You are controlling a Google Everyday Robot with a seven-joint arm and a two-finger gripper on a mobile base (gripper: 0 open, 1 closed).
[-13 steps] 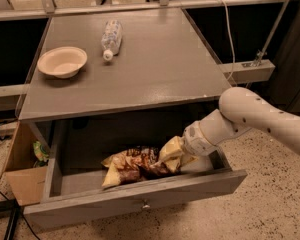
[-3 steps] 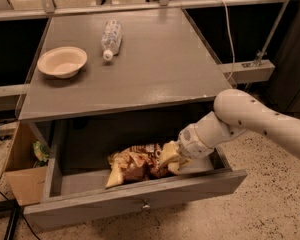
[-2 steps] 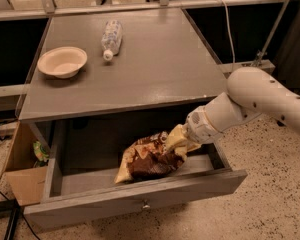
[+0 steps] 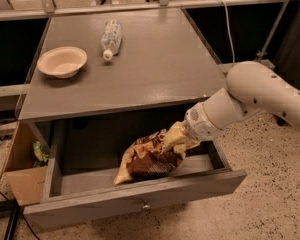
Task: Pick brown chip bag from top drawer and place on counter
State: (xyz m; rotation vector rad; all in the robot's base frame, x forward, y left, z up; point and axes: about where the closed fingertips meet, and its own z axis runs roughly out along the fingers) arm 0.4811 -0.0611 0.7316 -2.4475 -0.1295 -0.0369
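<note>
Grey counter [image 4: 160, 69] above the gripper [image 4: 180, 137] is awaiting the brown chip bag [image 4: 147, 159], which it is grasping inside the top drawer [image 4: 140, 199]; lift-out and placing are remaining

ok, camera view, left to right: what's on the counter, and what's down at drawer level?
On the counter: bowl → bottle. Drawer level: green packet in the cardboard box → brown chip bag, still inside the top drawer → end effector, clamped on the bag's right end.
</note>
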